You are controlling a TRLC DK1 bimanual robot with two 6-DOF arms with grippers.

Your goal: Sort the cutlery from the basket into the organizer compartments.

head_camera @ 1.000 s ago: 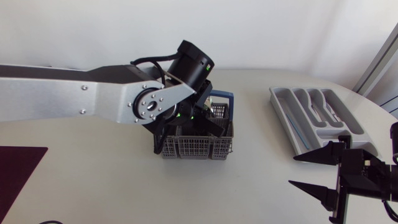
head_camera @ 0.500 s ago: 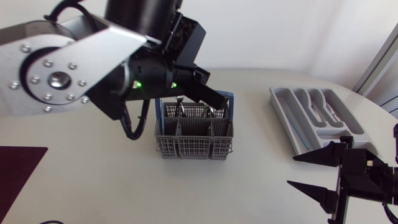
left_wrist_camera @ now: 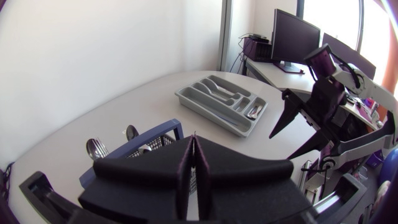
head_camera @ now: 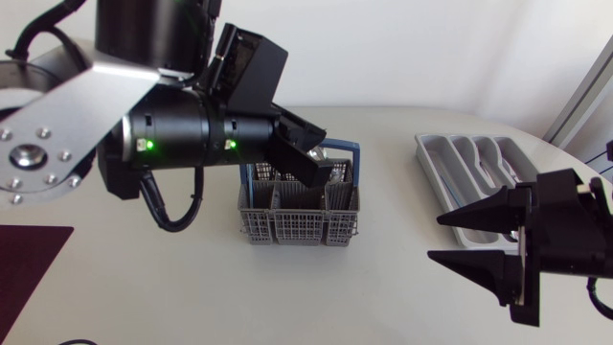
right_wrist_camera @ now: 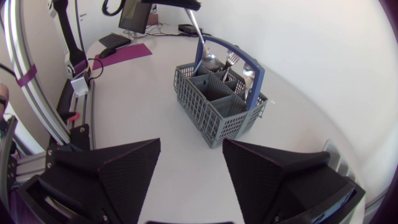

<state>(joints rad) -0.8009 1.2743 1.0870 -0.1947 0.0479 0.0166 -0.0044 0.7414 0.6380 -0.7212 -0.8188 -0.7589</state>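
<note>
Left hand point(head_camera: 311, 168) — clenched on a spoon point(right_wrist_camera: 200, 37) by its handle end, bowl hanging low over the basket point(head_camera: 297, 228), which stands mid-worktop point(head_camera: 144, 278). Right hand point(head_camera: 434, 239) — fingers spread, grasping nothing; basket at its 9 o'clock, organizer point(head_camera: 484, 182) near, at 12 o'clock.

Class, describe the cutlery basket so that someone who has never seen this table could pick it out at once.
Look at the middle of the pale table, under the left tool, which grips a spoon. There stands the basket, a grey mesh box with cutlery upright in it. Unlike the flat, solid grey organizer to its right, it has open grid walls and a blue handle.
</note>
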